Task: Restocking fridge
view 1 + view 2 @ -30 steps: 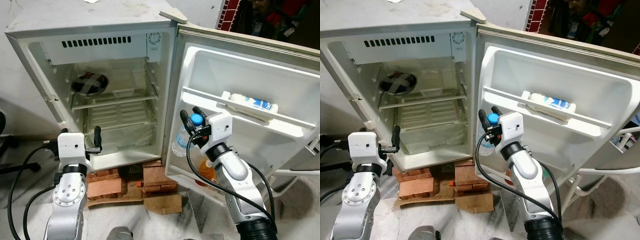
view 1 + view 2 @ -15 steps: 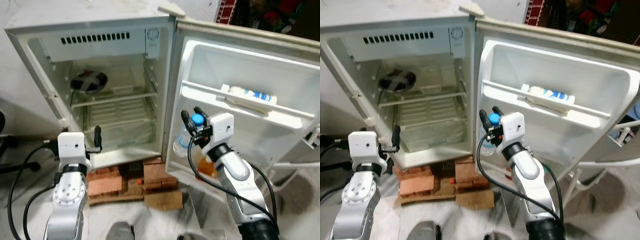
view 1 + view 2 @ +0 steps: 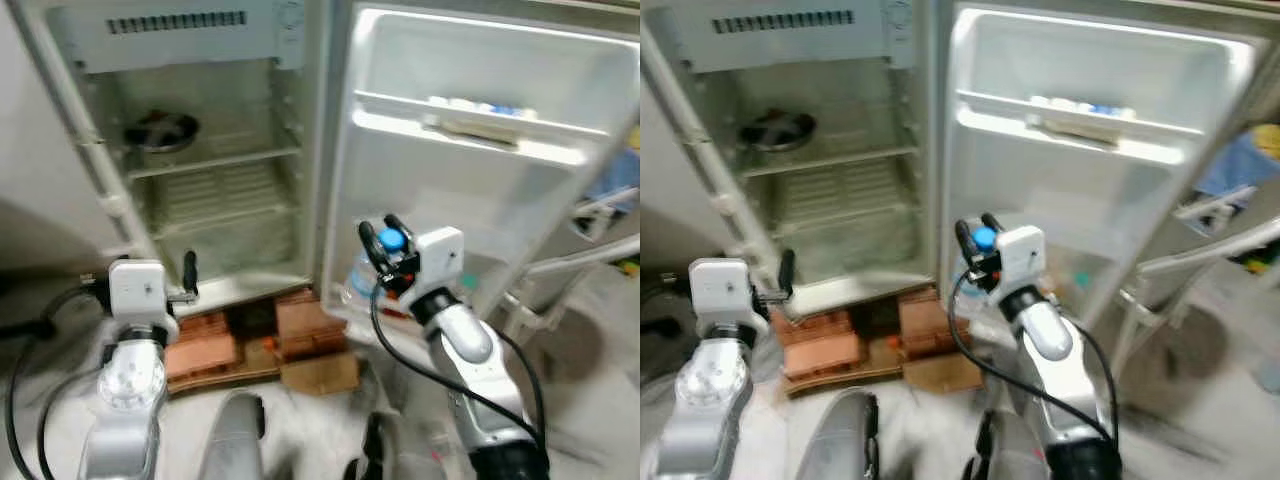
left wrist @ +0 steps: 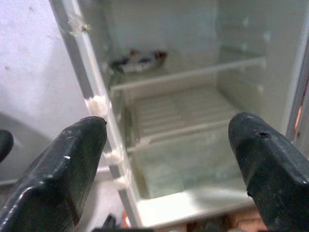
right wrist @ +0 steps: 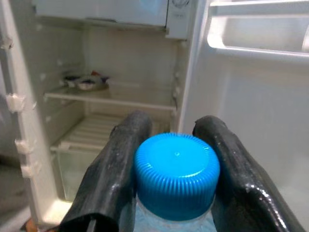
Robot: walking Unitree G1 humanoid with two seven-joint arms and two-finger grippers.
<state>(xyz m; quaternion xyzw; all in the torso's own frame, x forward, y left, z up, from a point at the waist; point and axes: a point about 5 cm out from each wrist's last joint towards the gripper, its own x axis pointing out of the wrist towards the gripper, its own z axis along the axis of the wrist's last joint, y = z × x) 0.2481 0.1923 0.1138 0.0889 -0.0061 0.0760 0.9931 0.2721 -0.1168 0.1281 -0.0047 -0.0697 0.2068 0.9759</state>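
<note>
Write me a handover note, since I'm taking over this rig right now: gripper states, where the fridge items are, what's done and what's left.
Right gripper: shut on the water bottle, fingers either side of its blue cap, held in front of the open fridge door.
Left gripper: open, holding nothing, facing the fridge interior.
Already in: a dark dish on the upper inner shelf, a blue-and-white pack on the upper door shelf.
Done: door open, bottle picked up.
Left: place the bottle, probably low in the door; image is blurred, so check before moving.
</note>
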